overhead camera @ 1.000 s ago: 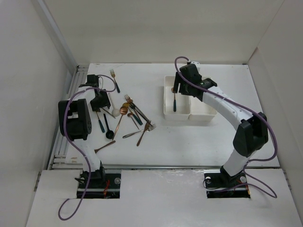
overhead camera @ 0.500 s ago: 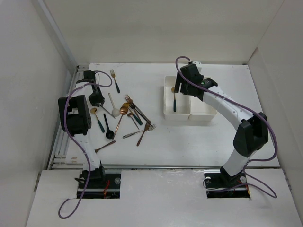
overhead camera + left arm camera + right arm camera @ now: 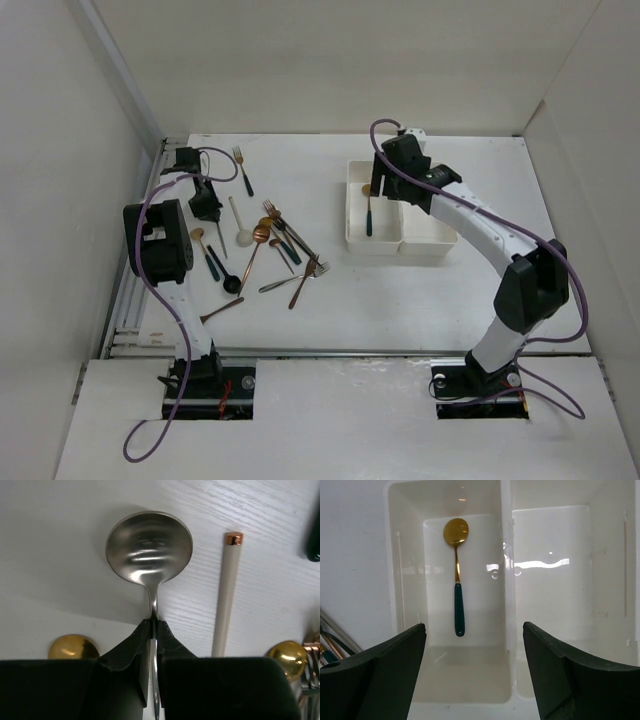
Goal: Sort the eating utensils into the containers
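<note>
Left gripper (image 3: 152, 625): pressed together on the thin neck of the silver spoon (image 3: 149, 547), just behind its bowl. The bowl juts out ahead of the fingertips and the handle runs back between the jaws, out of my sight.
Spoon's place: far-left side of the table (image 3: 400, 300), well apart from the containers (image 3: 352, 215). I cannot tell whether it is clear of the surface.
Handling: I judge it light, stiff and slippery, being polished metal. Pinched at so narrow a neck it may swivel, so a hold further down the handle would be steadier.
Neighbours: a white-handled utensil (image 3: 226, 595) lies just right of the spoon, not touching, and a gold bowl (image 3: 73, 646) sits beside the fingers.
Right gripper (image 3: 474, 630): spread wide and gripping nothing, it hovers over the containers.
Left bin (image 3: 392, 580): it holds one gold spoon (image 3: 456, 555) with a dark handle, lying lengthwise.
Right bin (image 3: 550, 605): I see nothing in it from the wrist.
Other utensils (image 3: 280, 250): a loose scatter between the arms, some crossing.
Next: carry the spoon across to the gold one's bin, I reckon.
</note>
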